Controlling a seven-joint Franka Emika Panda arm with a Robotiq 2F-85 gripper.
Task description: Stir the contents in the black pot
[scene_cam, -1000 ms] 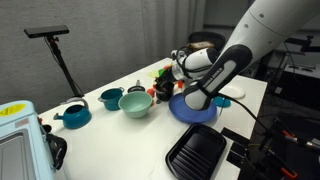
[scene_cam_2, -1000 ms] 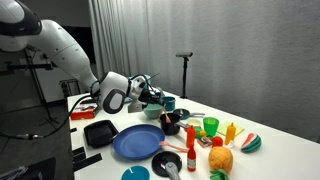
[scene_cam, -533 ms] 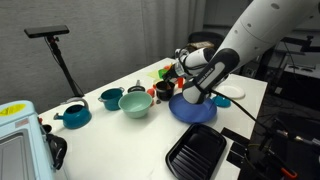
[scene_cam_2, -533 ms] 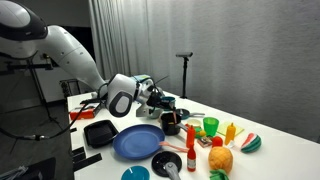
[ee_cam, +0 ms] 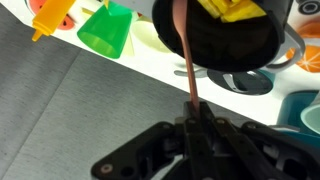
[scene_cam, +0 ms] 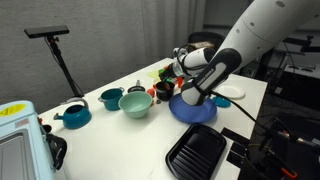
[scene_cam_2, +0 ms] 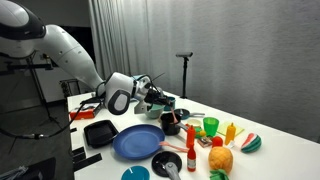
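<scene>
Pinching a thin brown stick [ee_cam: 184,50], my gripper [ee_cam: 192,125] has its jaws pressed together on it at the bottom of the wrist view. From there the stick runs over the rim and into the black pot [ee_cam: 240,55], which holds yellow pieces [ee_cam: 232,8]; I cannot see the stick's tip. The pot stands on the white table [ee_cam: 130,68], with a green cup [ee_cam: 108,30] just beside it. In an exterior view my arm reaches over the blue plate [scene_cam: 195,110].
</scene>
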